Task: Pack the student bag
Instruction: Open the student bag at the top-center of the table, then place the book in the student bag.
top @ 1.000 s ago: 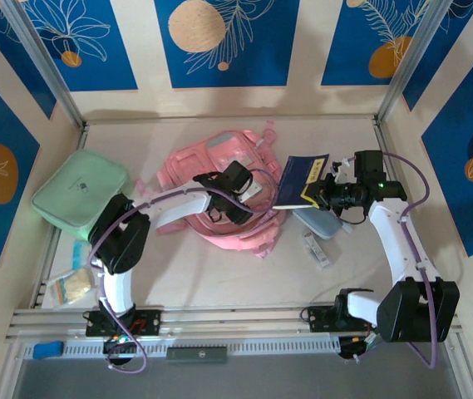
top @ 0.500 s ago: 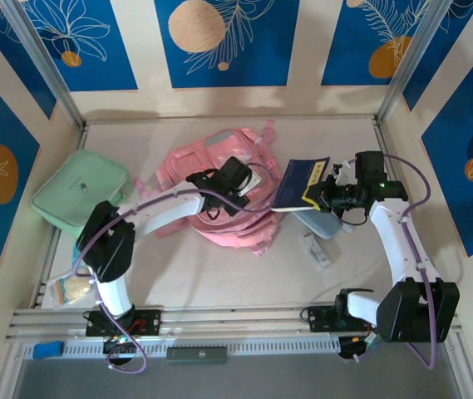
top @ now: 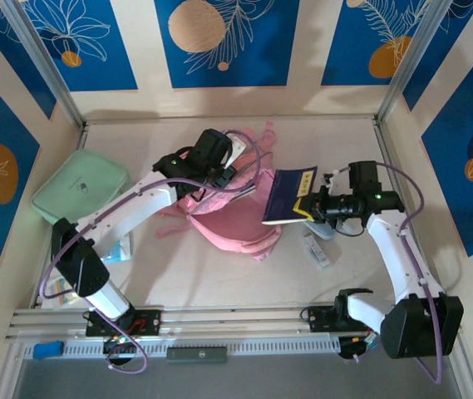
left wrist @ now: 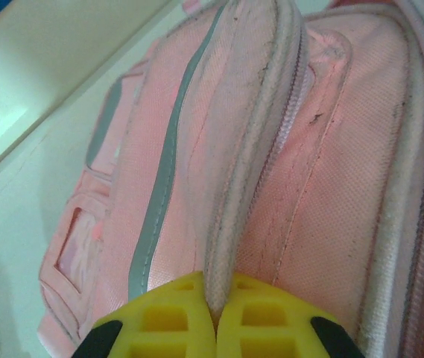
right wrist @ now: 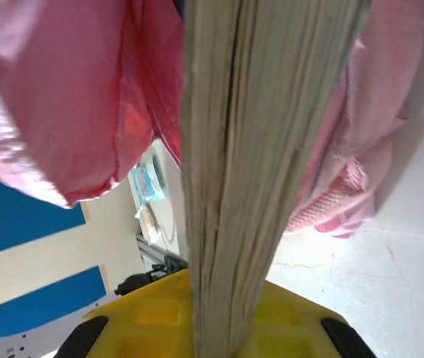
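The student bag (top: 234, 218), a pink backpack with grey strips, lies mid-table with its upper edge pulled up. My left gripper (top: 224, 174) is shut on that edge. In the left wrist view its yellow fingers (left wrist: 174, 313) pinch a fold of the bag's zip rim (left wrist: 234, 186). My right gripper (top: 308, 208) is shut on a blue book (top: 288, 194), which it holds tilted, cover up, just right of the bag. In the right wrist view the book's page edge (right wrist: 271, 112) rises from between the fingers (right wrist: 144, 313), with the bag's pink fabric (right wrist: 62, 97) on both sides behind it.
A flat mint-green zip case (top: 81, 196) lies at the left wall. Below the right gripper are a grey-blue pouch (top: 326, 229) and a small packet (top: 317, 249). A blue-white packet (top: 120, 249) lies near the left arm. Metal posts and walls close in the table.
My left gripper has shut on the bag's rim and drawn it up and toward the back. My right gripper has carried the book a little left and nearer, toward the bag.
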{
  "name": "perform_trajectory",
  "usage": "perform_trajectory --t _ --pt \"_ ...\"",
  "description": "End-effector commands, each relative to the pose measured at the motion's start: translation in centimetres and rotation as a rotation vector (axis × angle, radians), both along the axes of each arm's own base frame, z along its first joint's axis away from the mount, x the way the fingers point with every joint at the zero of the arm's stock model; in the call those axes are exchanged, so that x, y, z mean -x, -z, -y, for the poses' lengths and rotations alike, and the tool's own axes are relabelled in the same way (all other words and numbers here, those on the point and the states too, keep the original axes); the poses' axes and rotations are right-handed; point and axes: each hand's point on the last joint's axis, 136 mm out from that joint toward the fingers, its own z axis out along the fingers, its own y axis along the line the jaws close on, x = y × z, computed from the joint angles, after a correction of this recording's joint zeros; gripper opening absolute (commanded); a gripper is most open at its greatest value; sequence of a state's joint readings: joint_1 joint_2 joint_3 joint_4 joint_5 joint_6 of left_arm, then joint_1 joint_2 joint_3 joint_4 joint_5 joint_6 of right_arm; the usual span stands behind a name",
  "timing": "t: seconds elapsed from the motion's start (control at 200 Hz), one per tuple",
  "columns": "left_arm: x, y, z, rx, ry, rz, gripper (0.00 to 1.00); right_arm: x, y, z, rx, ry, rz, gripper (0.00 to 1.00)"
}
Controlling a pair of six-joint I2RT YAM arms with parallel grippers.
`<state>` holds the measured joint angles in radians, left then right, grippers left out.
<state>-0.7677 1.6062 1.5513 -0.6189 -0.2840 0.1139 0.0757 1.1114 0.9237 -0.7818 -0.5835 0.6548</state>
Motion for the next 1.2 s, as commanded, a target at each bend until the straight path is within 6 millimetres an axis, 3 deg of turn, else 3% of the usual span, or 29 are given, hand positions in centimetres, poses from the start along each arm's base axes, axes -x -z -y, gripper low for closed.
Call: perform_trajectory --t 0.0,0.14,0.385,0.46,0.54,0.695,0.81,0.97,1.055,1.195 --pt "0.8 -6.4 0.7 0.158 0.059 0.128 0.00 -0.3 -0.4 -3.9 -0.078 -0.133 0.055 0.00" --pt "1.5 -6.9 0.2 0.161 0.074 0.143 0.00 -1.8 1.4 -7.8 -0.113 -0.221 0.058 0.00" --pt "2.3 -8.1 -0.5 0.211 0.067 0.160 0.00 -4.6 6.7 -12.9 -0.051 -0.287 0.051 0.00" --pt "2.3 -8.2 -0.7 0.214 0.060 0.163 0.00 -5.5 8.2 -13.1 -0.006 -0.282 0.057 0.01" --pt "2.3 -8.1 -0.8 0.217 0.054 0.162 0.00 -6.6 9.3 -12.6 0.045 -0.265 0.067 0.16" --pt "2.2 -7.8 -0.9 0.235 0.047 0.156 0.00 -8.5 9.6 -10.3 0.122 -0.213 0.065 0.32" --pt "2.0 -7.7 -1.3 0.240 0.017 0.146 0.00 -7.3 9.0 -8.1 0.194 -0.178 0.045 0.39" --pt "1.9 -7.5 -1.0 0.283 0.013 0.124 0.00 -4.1 9.0 -5.3 0.350 -0.119 -0.003 0.37" --pt "1.9 -7.3 -0.6 0.307 0.013 0.108 0.00 -2.1 8.9 -6.2 0.328 -0.114 -0.016 0.31" --pt "1.8 -6.9 -0.4 0.326 -0.003 0.086 0.00 0.2 9.5 -9.8 0.312 -0.140 0.015 0.19"
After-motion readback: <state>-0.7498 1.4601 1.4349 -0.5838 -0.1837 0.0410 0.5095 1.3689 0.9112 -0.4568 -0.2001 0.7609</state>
